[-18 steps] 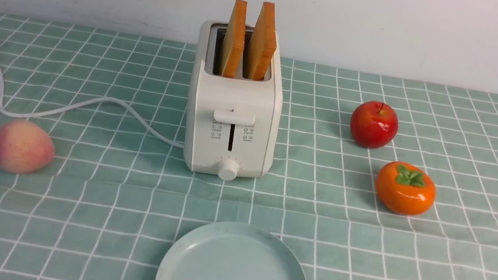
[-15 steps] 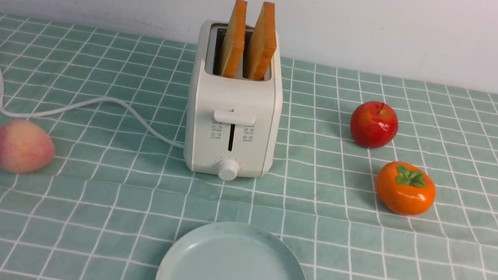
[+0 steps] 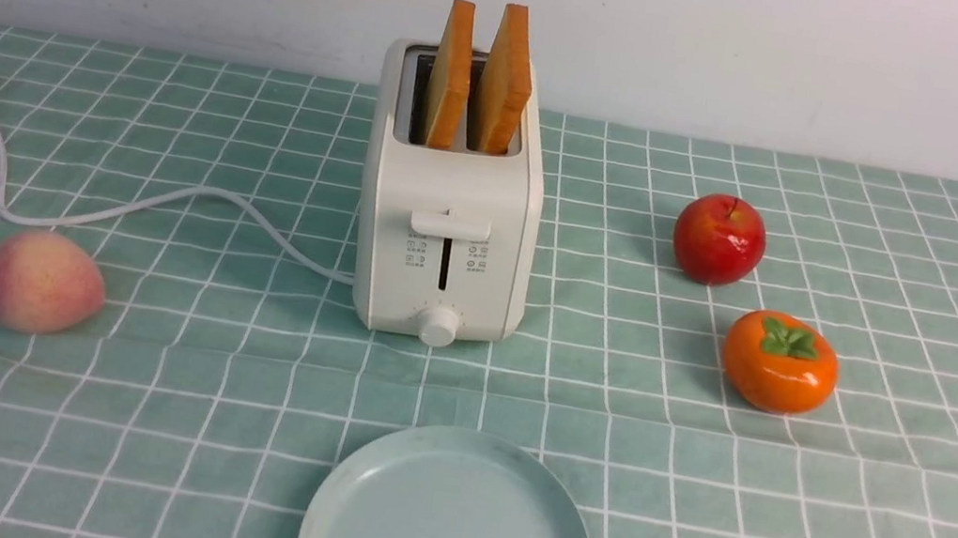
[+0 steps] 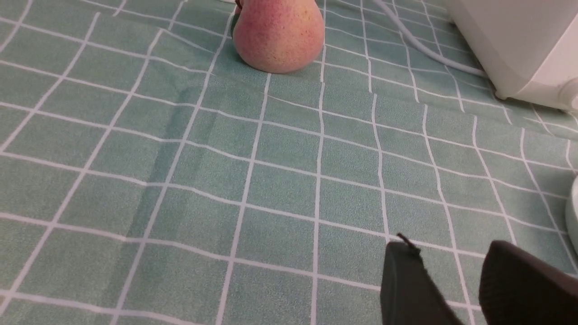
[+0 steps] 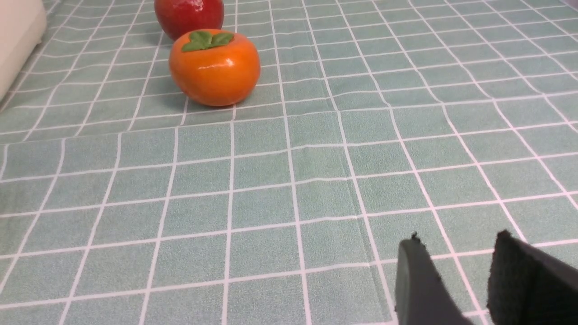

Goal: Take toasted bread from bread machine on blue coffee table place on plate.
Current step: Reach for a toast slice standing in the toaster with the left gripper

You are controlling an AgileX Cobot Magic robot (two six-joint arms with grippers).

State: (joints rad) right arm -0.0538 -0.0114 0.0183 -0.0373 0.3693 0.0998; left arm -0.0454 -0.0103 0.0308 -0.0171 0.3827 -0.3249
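Two slices of toasted bread (image 3: 479,79) stand upright in the slots of the cream-white bread machine (image 3: 446,236) at the middle of the blue coffee table (image 3: 884,481). The pale blue-green plate (image 3: 451,521) lies in front of it and holds nothing. Neither gripper shows in the front view. My left gripper (image 4: 451,253) is open and empty, low over the cloth, with a corner of the bread machine (image 4: 519,40) ahead of it. My right gripper (image 5: 456,246) is open and empty over the cloth.
A peach (image 3: 43,282) lies left of the bread machine, beside its white cord (image 3: 118,206); it also shows in the left wrist view (image 4: 278,34). A red apple (image 3: 719,238) and an orange persimmon (image 3: 779,361) lie to the right. A white wall stands behind the table.
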